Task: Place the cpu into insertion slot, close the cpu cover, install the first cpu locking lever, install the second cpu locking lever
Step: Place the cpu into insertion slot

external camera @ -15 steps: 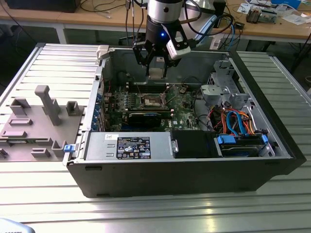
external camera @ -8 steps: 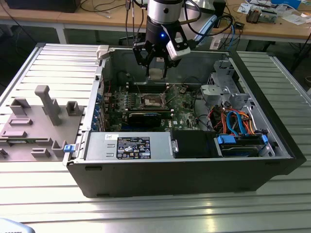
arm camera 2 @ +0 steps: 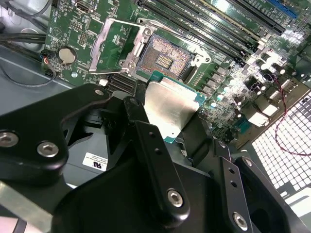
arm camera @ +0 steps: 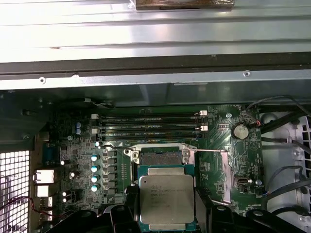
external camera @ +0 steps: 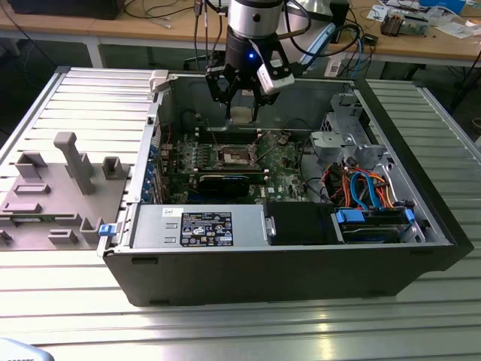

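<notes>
Inside the open computer case (external camera: 270,274) we see a green board (external camera: 282,162). The gripper (external camera: 241,111) hangs over it, fingers (arm camera 2: 150,150) clenched on the cpu (arm camera: 166,201), near the bare insertion slot (arm camera 2: 167,58); the cpu cover (arm camera 2: 99,47) is flipped open. The case rests on a ribbed metal table (external camera: 75,98); wooden tables (external camera: 428,47) stand beyond.

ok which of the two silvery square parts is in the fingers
The cpu: its solid metal top sits gripped between the fingers, above the board. The cover is the cut-out frame, open beside the slot.
</notes>
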### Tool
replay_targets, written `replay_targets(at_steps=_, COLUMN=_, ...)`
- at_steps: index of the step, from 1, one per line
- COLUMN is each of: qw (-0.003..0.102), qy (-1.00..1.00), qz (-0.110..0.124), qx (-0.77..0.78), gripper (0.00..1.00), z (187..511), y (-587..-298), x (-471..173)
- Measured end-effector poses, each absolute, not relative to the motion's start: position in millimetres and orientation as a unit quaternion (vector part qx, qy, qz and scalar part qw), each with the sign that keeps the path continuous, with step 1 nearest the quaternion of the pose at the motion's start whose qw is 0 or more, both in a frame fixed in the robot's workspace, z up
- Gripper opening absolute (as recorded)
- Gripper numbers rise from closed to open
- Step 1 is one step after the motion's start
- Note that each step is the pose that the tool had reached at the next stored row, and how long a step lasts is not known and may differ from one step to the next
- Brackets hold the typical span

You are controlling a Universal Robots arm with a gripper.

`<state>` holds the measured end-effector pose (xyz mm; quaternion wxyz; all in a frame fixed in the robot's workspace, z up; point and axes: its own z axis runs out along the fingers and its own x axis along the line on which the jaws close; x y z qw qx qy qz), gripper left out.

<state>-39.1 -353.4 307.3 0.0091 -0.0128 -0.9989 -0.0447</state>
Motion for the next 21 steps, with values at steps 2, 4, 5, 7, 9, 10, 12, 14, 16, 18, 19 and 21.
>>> replay_targets(at_steps=2, qw=0.009, qy=-0.999, qz=-0.045, qx=-0.013, gripper=0.55, z=306.8, y=-353.4, x=-39.1)
replay_targets(at_steps=4, qw=0.009, qy=-0.999, qz=-0.045, qx=-0.013, gripper=0.55, z=306.4, y=-353.4, x=-39.1)
replay_targets(at_steps=5, qw=0.009, qy=-0.999, qz=-0.045, qx=-0.013, gripper=0.55, z=306.2, y=-353.4, x=-39.1)
replay_targets(at_steps=7, qw=0.009, qy=-0.999, qz=-0.045, qx=-0.013, gripper=0.55, z=305.8, y=-353.4, x=-39.1)
replay_targets(at_steps=9, qw=0.009, qy=-0.999, qz=-0.045, qx=-0.013, gripper=0.55, z=305.3, y=-353.4, x=-39.1)
replay_targets(at_steps=10, qw=0.009, qy=-0.999, qz=-0.045, qx=-0.013, gripper=0.55, z=305.1, y=-353.4, x=-39.1)
replay_targets(at_steps=12, qw=0.009, qy=-0.999, qz=-0.045, qx=-0.013, gripper=0.55, z=304.7, y=-353.4, x=-39.1)
replay_targets(at_steps=14, qw=0.009, qy=-0.999, qz=-0.045, qx=-0.013, gripper=0.55, z=304.2, y=-353.4, x=-39.1)
replay_targets(at_steps=16, qw=0.009, qy=-0.999, qz=-0.045, qx=-0.013, gripper=0.55, z=303.7, y=-353.4, x=-39.1)
replay_targets(at_steps=18, qw=0.009, qy=-0.999, qz=-0.045, qx=-0.013, gripper=0.55, z=303.0, y=-353.4, x=-39.1)
replay_targets(at_steps=19, qw=0.009, qy=-0.999, qz=-0.045, qx=-0.013, gripper=0.55, z=302.7, y=-353.4, x=-39.1)
replay_targets(at_steps=21, qw=0.009, qy=-0.999, qz=-0.045, qx=-0.013, gripper=0.55, z=302.3, y=-353.4, x=-39.1)
